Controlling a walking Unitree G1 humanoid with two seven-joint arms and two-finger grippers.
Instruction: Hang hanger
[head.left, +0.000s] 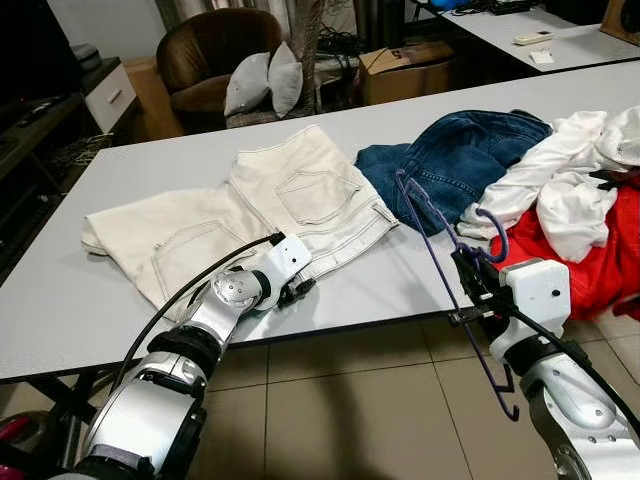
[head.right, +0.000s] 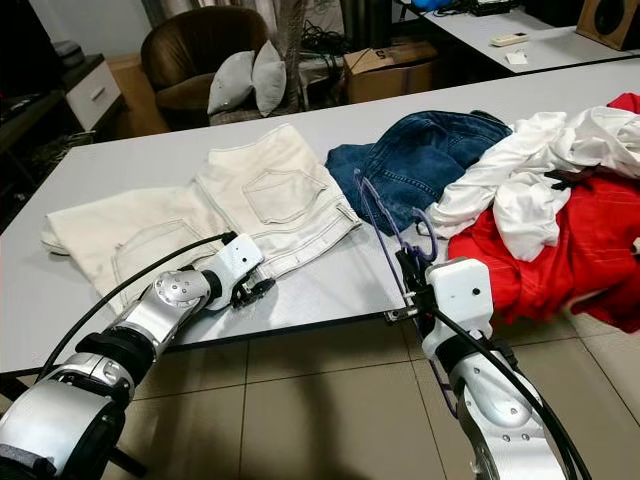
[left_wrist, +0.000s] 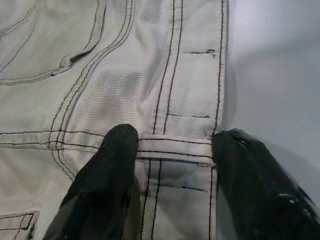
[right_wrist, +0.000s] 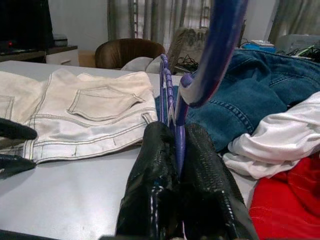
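Cream jeans (head.left: 290, 195) lie spread flat on the grey table (head.left: 60, 310). My left gripper (left_wrist: 172, 145) is open at their waistband near the table's front edge, one finger on each side of a belt loop (left_wrist: 175, 147). My right gripper (head.left: 470, 270) is shut on a thin purple hanger (head.left: 430, 225), held upright over the front edge, right of the cream jeans. The hanger's hook (head.left: 497, 232) curls just above the fingers (right_wrist: 150, 170). Its frame leans back toward the blue jeans (head.left: 450, 150).
A white garment (head.left: 570, 180) and a red one (head.left: 590, 260) are piled at the table's right end. Behind the table stand a brown armchair (head.left: 215, 55) with grey cushions, a cardboard box (head.left: 405, 65) and a second table (head.left: 560, 45). Tiled floor lies below the front edge.
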